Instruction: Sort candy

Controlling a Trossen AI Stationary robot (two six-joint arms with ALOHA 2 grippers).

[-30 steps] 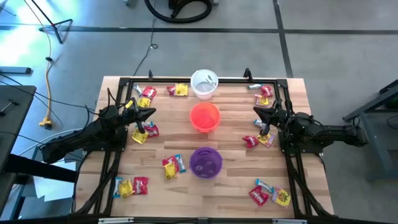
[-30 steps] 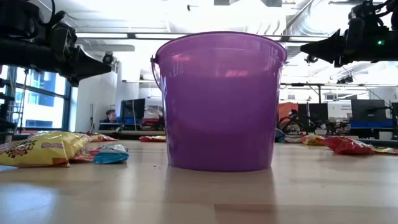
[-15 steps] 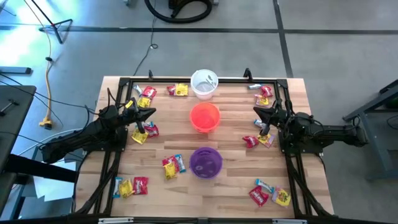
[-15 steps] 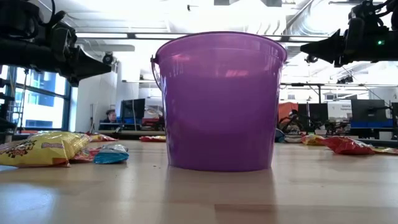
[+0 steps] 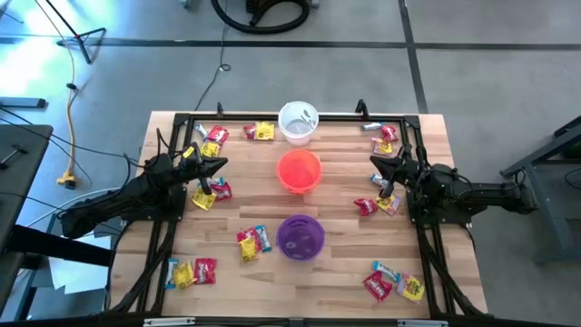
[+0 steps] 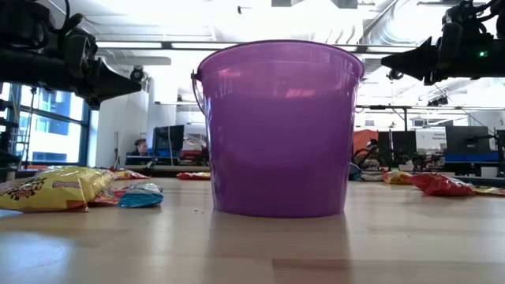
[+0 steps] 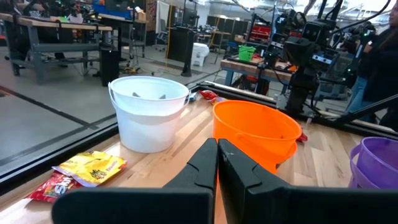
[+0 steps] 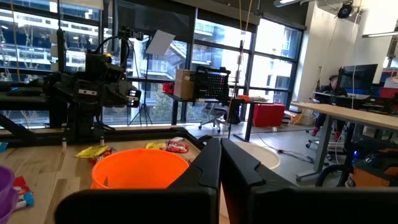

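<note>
Many shiny red, yellow, blue-white candy [image 5: 253,242] packets.

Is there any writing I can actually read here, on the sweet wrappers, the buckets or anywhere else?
None can be read.
Yellow wrapper: red print, too blurred.
Yellow and red wrappers: print too blurred.
Purple bucket, orange bucket, white bucket: no lettering visible.

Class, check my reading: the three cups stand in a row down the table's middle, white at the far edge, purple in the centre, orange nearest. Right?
Not quite. The high view shows the orange cup in the centre and the purple cup nearest; the white cup is at the far edge.
</note>
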